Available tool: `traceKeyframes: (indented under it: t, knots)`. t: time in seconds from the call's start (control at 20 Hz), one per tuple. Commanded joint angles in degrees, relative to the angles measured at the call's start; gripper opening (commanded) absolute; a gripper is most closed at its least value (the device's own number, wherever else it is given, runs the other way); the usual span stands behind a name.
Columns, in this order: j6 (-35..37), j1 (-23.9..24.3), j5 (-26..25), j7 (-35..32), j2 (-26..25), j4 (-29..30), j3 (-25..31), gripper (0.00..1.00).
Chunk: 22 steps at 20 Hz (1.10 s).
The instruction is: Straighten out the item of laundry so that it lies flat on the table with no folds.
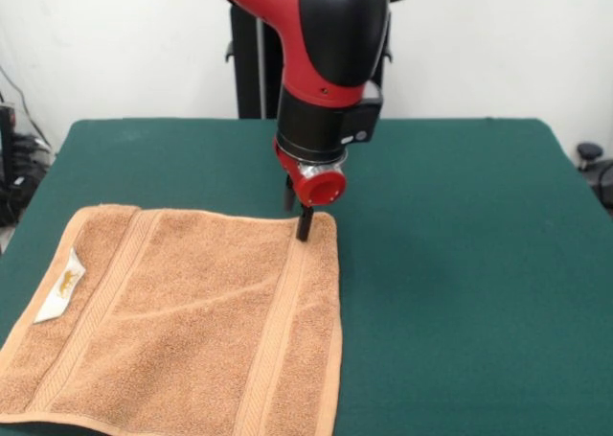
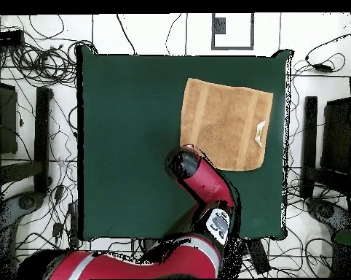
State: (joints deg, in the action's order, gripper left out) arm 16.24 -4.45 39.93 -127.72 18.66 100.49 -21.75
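The towel (image 1: 182,321) lies spread on the green bench (image 1: 460,263) toward the front view's left and near edge, appearing nearly flat, with its white tag (image 1: 60,286) by the left border and only a faint crease across the middle. The tool (image 1: 304,220) stands at the towel's far right corner, its dark tips at or just touching the hem, but it is open and not pinching cloth. If the corner is later held, it is judged best drawn outward low and slowly, then released without dragging the hem back into a fold.
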Motion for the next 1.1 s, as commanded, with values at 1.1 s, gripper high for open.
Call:
traceKeyframes:
  t: [1.1]
  knots:
    - [-3.5,0.5,-1.1,-10.4,0.3,-1.6,9.1,1.00]
